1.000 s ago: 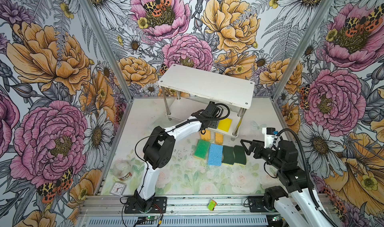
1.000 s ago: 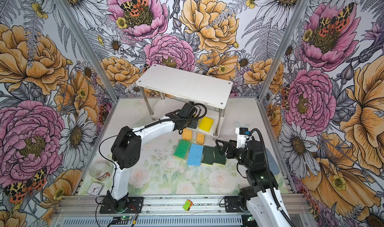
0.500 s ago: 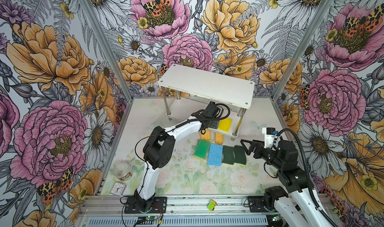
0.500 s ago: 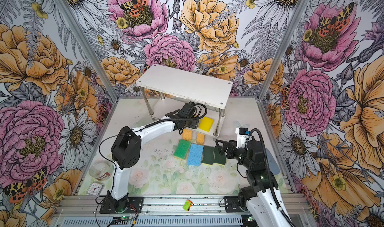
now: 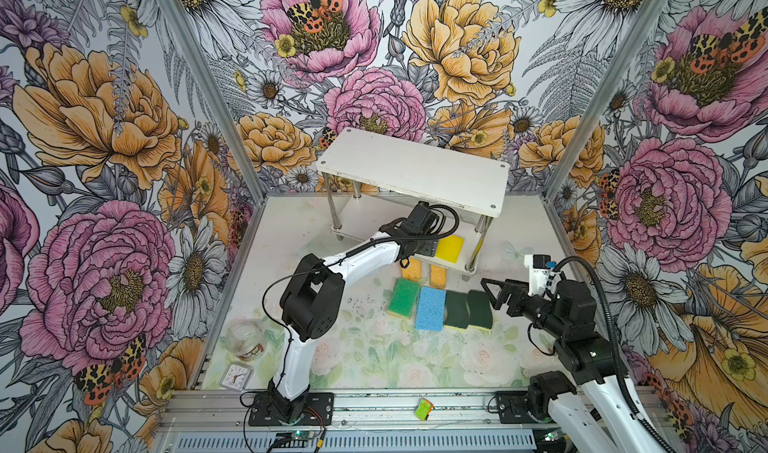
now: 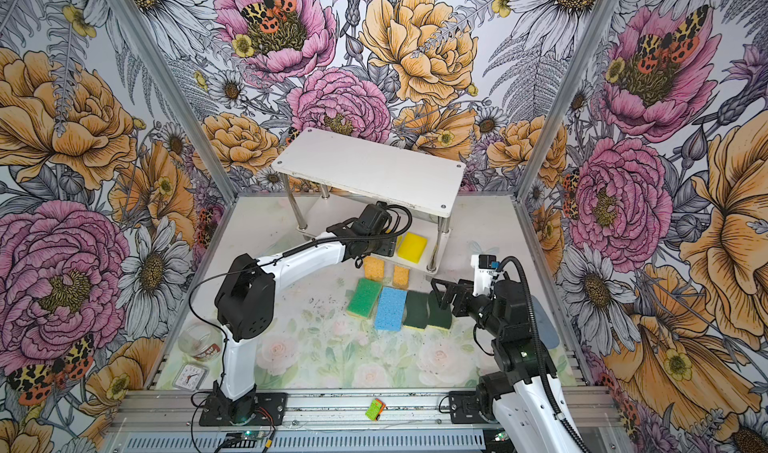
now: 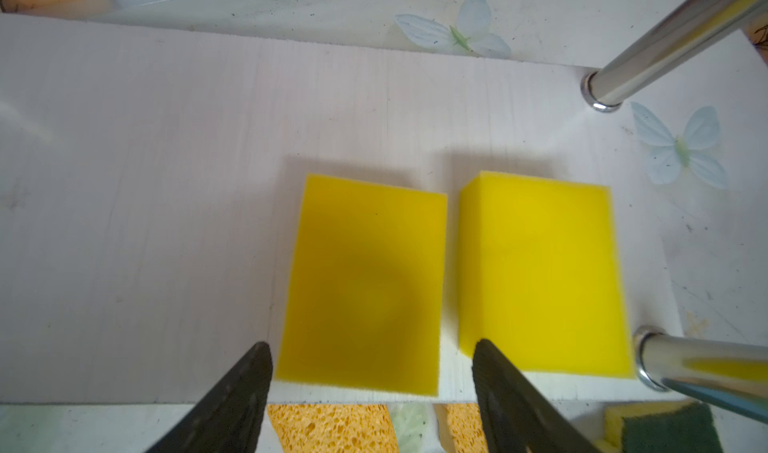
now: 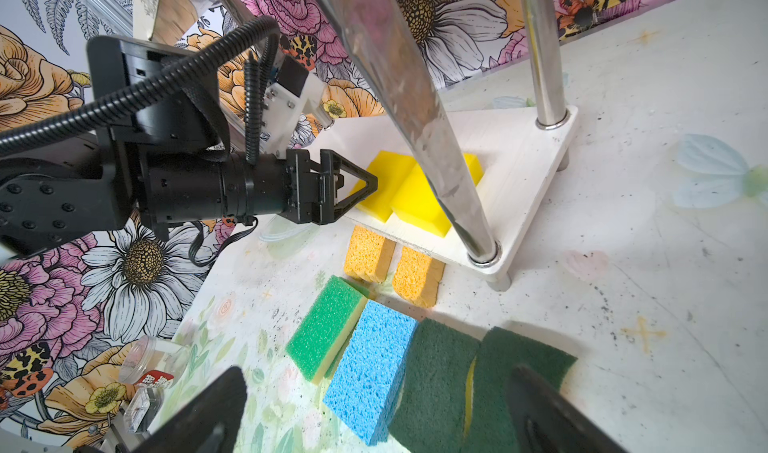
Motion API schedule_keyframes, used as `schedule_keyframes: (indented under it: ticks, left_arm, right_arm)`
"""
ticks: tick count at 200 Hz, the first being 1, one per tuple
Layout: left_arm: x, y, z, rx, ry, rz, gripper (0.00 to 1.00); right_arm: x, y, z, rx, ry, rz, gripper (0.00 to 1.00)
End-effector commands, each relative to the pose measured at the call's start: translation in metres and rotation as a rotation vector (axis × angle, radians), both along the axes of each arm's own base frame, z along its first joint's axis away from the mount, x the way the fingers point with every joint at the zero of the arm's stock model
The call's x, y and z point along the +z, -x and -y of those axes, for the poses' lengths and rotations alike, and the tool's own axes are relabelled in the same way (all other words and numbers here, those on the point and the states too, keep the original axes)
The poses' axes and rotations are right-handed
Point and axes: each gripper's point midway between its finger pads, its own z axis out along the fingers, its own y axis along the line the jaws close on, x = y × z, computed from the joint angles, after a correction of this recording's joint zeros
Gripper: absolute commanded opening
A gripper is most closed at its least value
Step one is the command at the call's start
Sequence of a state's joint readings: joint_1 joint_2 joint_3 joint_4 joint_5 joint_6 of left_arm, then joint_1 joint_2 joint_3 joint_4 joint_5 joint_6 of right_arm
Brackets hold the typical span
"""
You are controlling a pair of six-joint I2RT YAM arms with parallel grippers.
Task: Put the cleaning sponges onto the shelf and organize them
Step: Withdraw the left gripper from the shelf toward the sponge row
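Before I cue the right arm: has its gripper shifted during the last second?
No. In both top views the right gripper sits at the right edge of the dark green sponges, as before.

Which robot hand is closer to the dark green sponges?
Right. The right gripper is just beside the dark green sponges. The left gripper is farther off at the shelf, by the yellow sponges.

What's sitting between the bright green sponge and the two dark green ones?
The light blue sponge lies there, flat, with the bright green sponge on one side and the dark green sponges on the other. Both top views show it.
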State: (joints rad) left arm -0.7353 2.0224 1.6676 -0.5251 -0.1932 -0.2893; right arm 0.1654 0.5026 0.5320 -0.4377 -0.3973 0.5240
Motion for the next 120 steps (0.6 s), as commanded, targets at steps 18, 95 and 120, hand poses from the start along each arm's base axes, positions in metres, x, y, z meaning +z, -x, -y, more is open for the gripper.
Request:
schedule_keyframes:
  ticks: [18,95,120]
  left_arm:
    - [0.033,0.0,-0.013,0.023,0.045,0.058,0.99]
    - [0.034,0.022,-0.032,0.021,0.03,0.046,0.99]
    - [0.052,0.043,-0.044,0.012,0.057,0.062,0.99]
  right_arm:
    - [0.002,0.003,-0.002,0.01,-0.008,0.01,1.0]
    - [0.004,0.003,-0.002,0.012,-0.011,0.012,1.0]
    - [0.002,0.001,-0.002,0.01,-0.008,0.003,1.0]
